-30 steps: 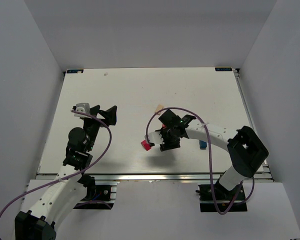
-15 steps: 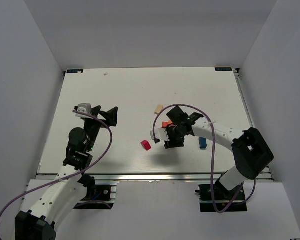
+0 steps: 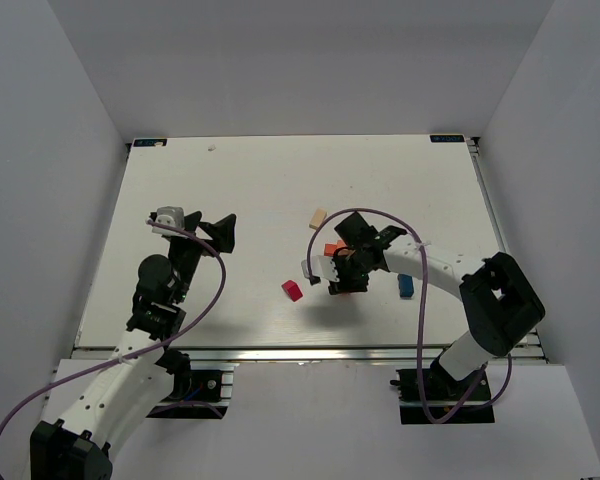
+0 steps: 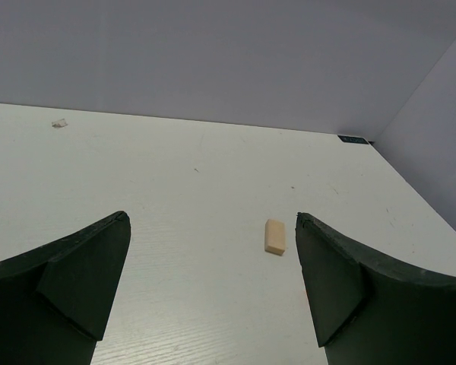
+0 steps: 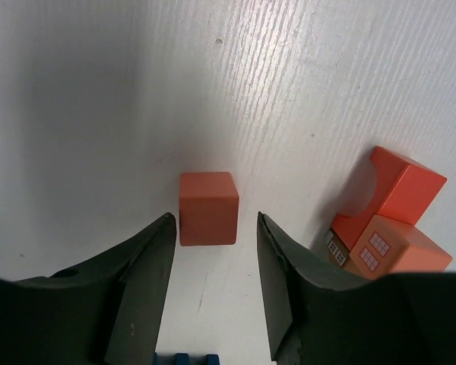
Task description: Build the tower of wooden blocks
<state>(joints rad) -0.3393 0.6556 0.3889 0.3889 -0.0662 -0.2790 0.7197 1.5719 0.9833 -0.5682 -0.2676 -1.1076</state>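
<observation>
Left wrist view shows the left claw (image 4: 210,228) wide apart, empty, a tan bar (image 4: 274,236) ahead. No tower yet; a magenta block (image 3: 292,290) lies apart. Right claw (image 5: 213,222) flanks a salmon cube (image 5: 207,207), jaws apart; an off-centre close could twist it toward nearby orange blocks (image 5: 399,190).

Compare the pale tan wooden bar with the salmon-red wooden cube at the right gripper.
The pale tan wooden bar is a flat oblong; the salmon-red wooden cube is square-sided. The bar lies alone; the cube sits at the right gripper's open fingertips. Both rest on the white table, unheld.
</observation>
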